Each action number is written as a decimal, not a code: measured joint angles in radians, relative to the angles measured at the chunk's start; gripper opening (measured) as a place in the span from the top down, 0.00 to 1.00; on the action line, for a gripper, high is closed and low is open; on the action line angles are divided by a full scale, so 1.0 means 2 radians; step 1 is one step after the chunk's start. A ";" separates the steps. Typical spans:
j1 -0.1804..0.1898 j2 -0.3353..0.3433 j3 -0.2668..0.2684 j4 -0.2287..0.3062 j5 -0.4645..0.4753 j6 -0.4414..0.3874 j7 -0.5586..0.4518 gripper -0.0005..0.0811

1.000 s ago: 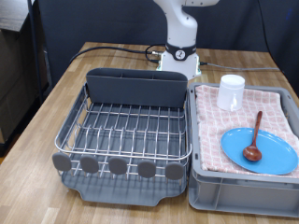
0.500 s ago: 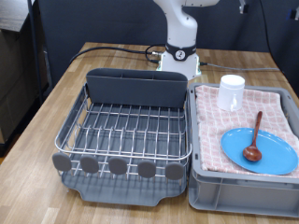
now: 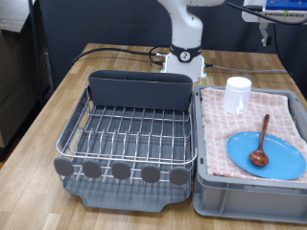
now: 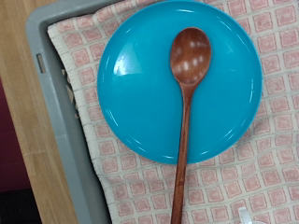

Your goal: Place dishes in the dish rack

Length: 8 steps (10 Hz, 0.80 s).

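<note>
Nothing is sitting in the large dark grey plastic dish rack (image 3: 129, 134) with its silver wire grid; it is lying bare on the wooden table (image 3: 67, 86), so the work appears to be at its very start. All the dishes are waiting in the grey plastic crate (image 3: 251, 196) lined with pink checked cloth, just beside the rack on the exterior view's right. The small white cylindrical cup (image 3: 237, 94) is standing upright toward the crate's far end. The round bright blue plate (image 3: 278, 153) is lying flat nearer the front, and the dark red-brown wooden spoon (image 3: 261, 142) is resting on it.

The gripper is showing at the top right of the exterior view, high above the table; its fingers are standing wide open and have hold of nothing. The wrist camera is looking straight down on plate and spoon, which suggests the hand is hanging above them.

In the exterior view the spoon's long axis is running nearly top to bottom, bowl on the plate toward the bottom, handle reaching out over the cloth toward the cup.
</note>
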 joint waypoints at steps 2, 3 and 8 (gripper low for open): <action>0.001 0.001 0.007 -0.020 -0.007 0.020 0.009 0.01; 0.001 0.001 0.011 -0.038 -0.018 0.040 0.023 0.01; 0.005 0.013 0.035 -0.117 -0.048 0.148 0.077 0.01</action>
